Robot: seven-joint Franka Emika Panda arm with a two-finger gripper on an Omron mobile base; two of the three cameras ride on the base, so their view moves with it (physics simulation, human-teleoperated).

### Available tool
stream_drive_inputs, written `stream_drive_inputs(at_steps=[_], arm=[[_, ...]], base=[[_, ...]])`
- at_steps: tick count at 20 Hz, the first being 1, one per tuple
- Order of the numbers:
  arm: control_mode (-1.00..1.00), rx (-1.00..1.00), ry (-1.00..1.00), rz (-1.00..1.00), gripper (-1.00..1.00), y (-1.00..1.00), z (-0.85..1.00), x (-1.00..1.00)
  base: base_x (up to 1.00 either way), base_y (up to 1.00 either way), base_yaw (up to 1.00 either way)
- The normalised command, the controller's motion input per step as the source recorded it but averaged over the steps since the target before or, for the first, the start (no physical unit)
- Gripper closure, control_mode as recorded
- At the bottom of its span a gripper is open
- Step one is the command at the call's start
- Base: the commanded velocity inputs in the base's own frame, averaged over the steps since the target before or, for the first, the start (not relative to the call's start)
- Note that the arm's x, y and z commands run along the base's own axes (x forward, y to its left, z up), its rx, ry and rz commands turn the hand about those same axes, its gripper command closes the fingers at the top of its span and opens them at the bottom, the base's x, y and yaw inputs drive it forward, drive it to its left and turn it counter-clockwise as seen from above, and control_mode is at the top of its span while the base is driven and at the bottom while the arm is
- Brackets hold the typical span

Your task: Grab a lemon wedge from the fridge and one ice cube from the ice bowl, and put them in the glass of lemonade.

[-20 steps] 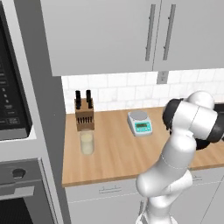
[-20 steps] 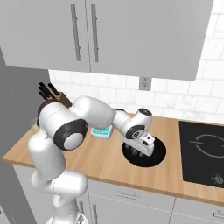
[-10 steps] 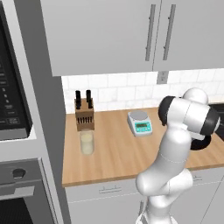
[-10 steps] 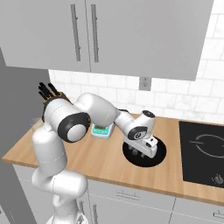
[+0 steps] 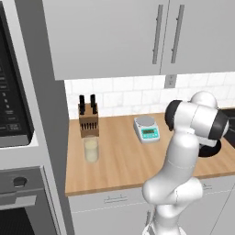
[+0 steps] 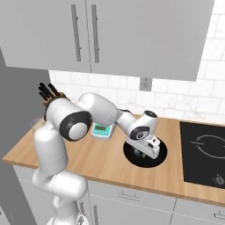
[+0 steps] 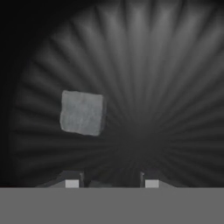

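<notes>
Jaws are spread apart with nothing pinched between them, the two dark tips of the gripper (image 7: 112, 181) poking up at the bottom of the hand view. Just above and left of them sits one pale grey ice cube (image 7: 82, 113), lying loose on the ribbed dark floor of the ice bowl (image 7: 175, 87), not touching either tip.

From the right base view, the hand is down inside that black bowl (image 6: 161, 154), which sits on the wooden counter (image 6: 101, 158) next to the black cooktop (image 6: 204, 151).

Over on the other side, the glass of lemonade (image 5: 91, 149) stands upright on the counter, just in front of the knife block (image 5: 88, 120) and well apart from the bowl. White-and-teal kitchen scale (image 5: 146, 129) sits between them, back near the tiled wall. Grey wall cabinets (image 5: 114, 36) hang overhead.
</notes>
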Motion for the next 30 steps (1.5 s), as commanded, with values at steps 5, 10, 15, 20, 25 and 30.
stream_drive_inputs(at_steps=[5,10,15,20,25,30], arm=[[-1.00,0.00,0.06,-0.02,1.00,0.19,-0.16,0.00],[-1.00,0.00,0.04,-0.01,1.00,0.14,-0.06,0.04],[-1.00,0.00,-0.04,0.00,1.00,0.00,0.17,-0.31],[-1.00,0.00,-0.17,0.00,1.00,0.05,0.62,-0.66],[-1.00,-0.06,-0.22,0.02,1.00,0.56,0.63,-0.54],[-1.00,-0.16,-0.30,0.13,1.00,0.99,0.47,-0.32]], base=[[0.00,0.00,0.00],[0.00,0.00,0.00],[0.00,0.00,0.00],[0.00,0.00,0.00],[0.00,0.00,0.00],[0.00,0.00,0.00]])
